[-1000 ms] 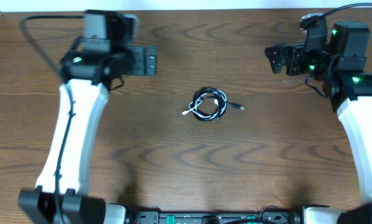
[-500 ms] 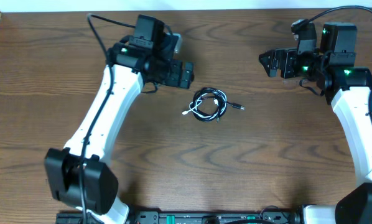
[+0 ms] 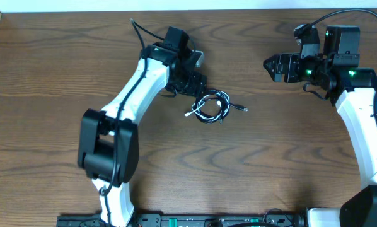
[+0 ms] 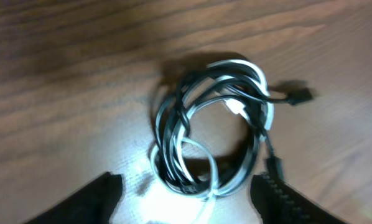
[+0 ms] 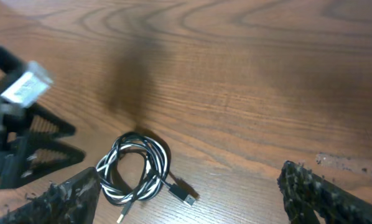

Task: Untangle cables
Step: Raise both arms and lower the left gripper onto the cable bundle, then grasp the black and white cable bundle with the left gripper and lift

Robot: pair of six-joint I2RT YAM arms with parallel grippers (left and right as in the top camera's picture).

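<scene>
Cables: 2 (blk, wht), 1 coil, just ahead of left hand, spread wide; right hand farther off, wide too.

The table is of dark brown wood with a wavy grain. Near its middle lie the black cable and the white cable, wound together into one small round coil. Their loops cross over and under each other many times, and the coil lies flat on the wood. Seen from overhead, the black plug sticks out of the coil to the right and rests on the table, and the white plug comes out at the lower left and also lies on the wood
</scene>
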